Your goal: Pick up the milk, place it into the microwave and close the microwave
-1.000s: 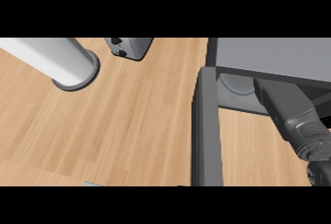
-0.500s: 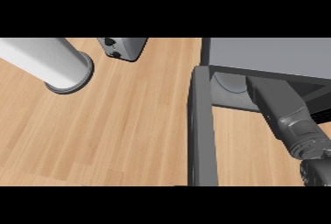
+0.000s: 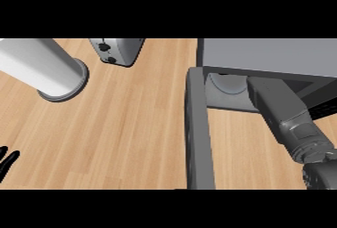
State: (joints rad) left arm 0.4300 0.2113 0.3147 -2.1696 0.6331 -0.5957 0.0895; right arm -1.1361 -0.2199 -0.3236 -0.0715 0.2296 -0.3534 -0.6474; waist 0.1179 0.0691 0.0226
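Observation:
The grey microwave (image 3: 270,55) stands at the upper right with its door (image 3: 199,133) swung open toward me, seen edge-on as a long grey bar. My right forearm (image 3: 289,120) reaches into the microwave's opening, and its hand is hidden inside. I cannot see the milk anywhere. A pale round turntable (image 3: 226,84) shows just inside the opening, left of the forearm. Only the fingertips of my left hand (image 3: 6,159) show at the lower left edge, straight and pointing up, touching nothing.
A tall white cylinder (image 3: 46,67) stands on the wooden counter (image 3: 125,129) at the upper left. A small grey appliance with knobs (image 3: 117,50) sits at the top centre. The open door splits the counter into left and right parts.
The view has drifted, so everything sits slightly further left. My left fingertips have come into sight at the lower left edge. The right forearm still reaches into the microwave.

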